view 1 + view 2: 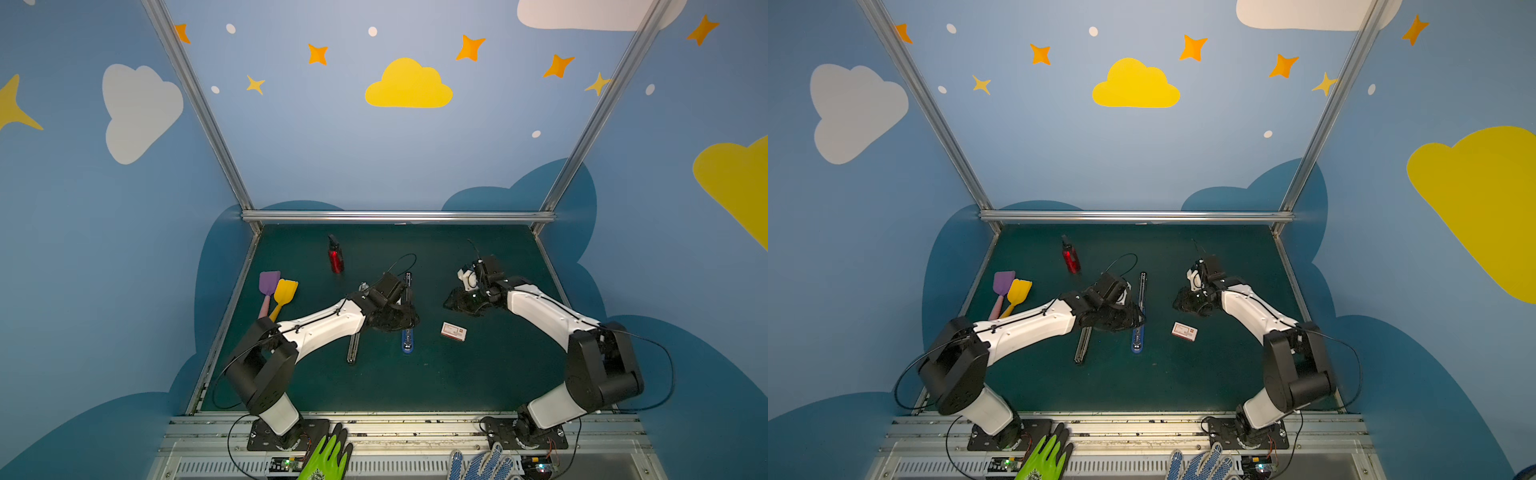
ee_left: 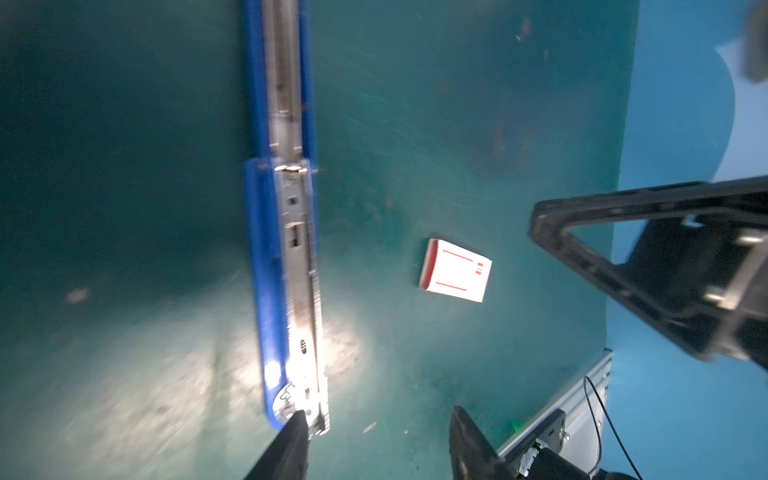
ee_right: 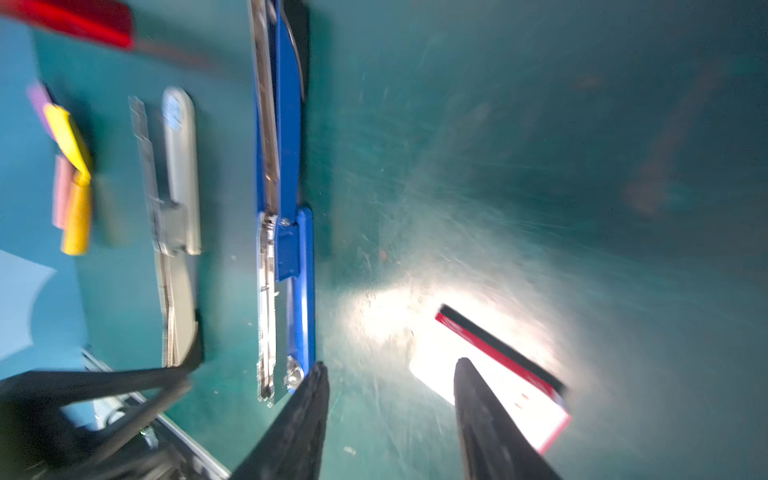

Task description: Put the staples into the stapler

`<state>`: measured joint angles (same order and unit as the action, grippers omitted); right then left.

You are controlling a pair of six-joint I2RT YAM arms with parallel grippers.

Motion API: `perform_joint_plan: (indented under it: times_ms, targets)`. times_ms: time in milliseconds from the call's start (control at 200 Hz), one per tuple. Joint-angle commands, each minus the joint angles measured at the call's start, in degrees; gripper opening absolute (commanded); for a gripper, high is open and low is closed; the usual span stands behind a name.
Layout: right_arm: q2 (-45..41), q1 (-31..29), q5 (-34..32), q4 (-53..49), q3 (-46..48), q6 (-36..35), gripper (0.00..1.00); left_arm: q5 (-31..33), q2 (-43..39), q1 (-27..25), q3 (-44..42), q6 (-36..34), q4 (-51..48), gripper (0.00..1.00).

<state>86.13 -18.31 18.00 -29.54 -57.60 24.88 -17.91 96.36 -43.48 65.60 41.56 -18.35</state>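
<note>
Both sets of jaws stand apart, empty; we find left gripper (image 2: 378, 415) by stapler (image 2: 291, 249), right gripper (image 3: 391, 363) near box (image 3: 528, 395).

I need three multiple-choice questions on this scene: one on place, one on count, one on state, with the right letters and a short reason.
1. In both top views, where is the staple box from the blue stapler? A right, apart; B on it; C left.
2. How many spatulas are there? A one; B two; C three.
3. The blue stapler is: A shut; B standing on end; C opened out flat.
Key: A, a gap separates them; B, one purple, one yellow; C, its halves lie end to end.
</note>
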Motion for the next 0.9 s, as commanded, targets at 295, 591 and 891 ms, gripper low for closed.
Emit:
perform_joint_plan:
  times_ms: [295,591,891]
  targets:
    - [-13.0,7.3,-2.5,-6.7,13.7,4.5,0.41,-7.9,19.6,-3.0,21.6,-3.6,-11.1,0.41]
    - [-13.0,12.6,1.4,-5.8,16.5,4.2,0.38,-9.9,30.5,-3.8,32.0,-2.5,-14.6,0.36]
    - [-10.2,13.0,4.3,-2.6,18.1,4.2,0.36,-10.3,33.9,-3.9,33.7,-1.8,-13.6,0.31]
